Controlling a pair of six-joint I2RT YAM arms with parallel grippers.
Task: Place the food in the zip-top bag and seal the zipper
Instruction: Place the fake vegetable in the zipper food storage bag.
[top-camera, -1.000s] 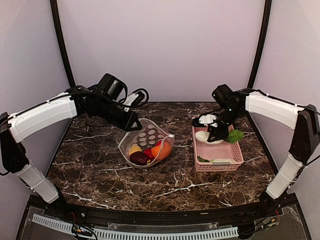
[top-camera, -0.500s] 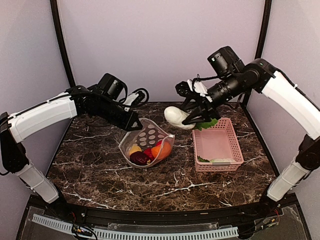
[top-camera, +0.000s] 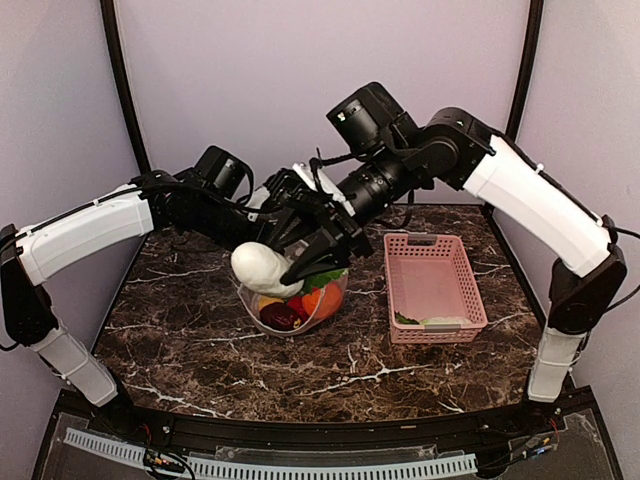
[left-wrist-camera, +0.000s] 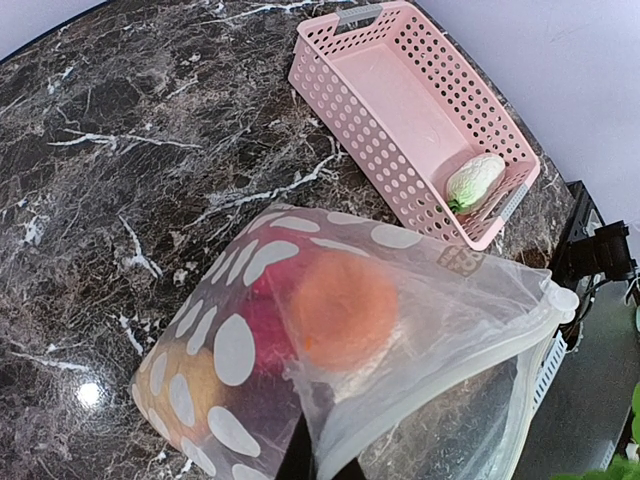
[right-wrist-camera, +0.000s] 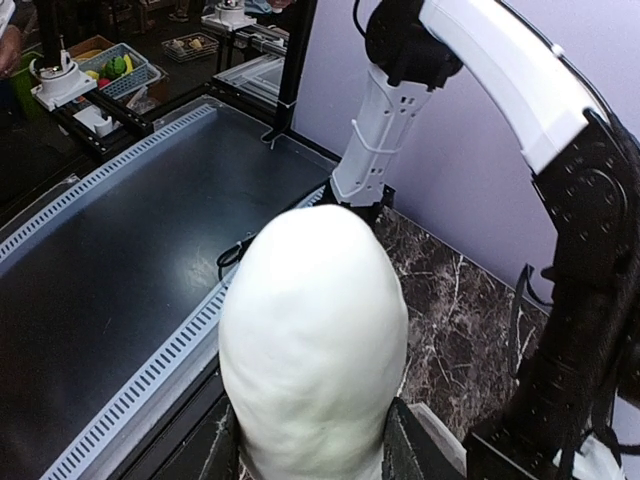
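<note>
Zip-top bag (top-camera: 300, 305), lower centre of the overhead view, is loaded with an orange (left-wrist-camera: 345, 310) and red pieces. Its mouth edge is pinched in the closed left gripper (left-wrist-camera: 320, 465) so the opening is held up. Radish (top-camera: 262, 270), clamped in the right gripper (right-wrist-camera: 315, 455) just above that mouth, is poised for dropping in; cabbage (left-wrist-camera: 476, 180) is seen in the pink basket (top-camera: 436, 240), right of centre. The zipper cannot be made out.

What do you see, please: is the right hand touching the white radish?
Touching. The right wrist view shows the radish wedged between the right hand's two dark fingers, both pressed against its sides with no gap.
</note>
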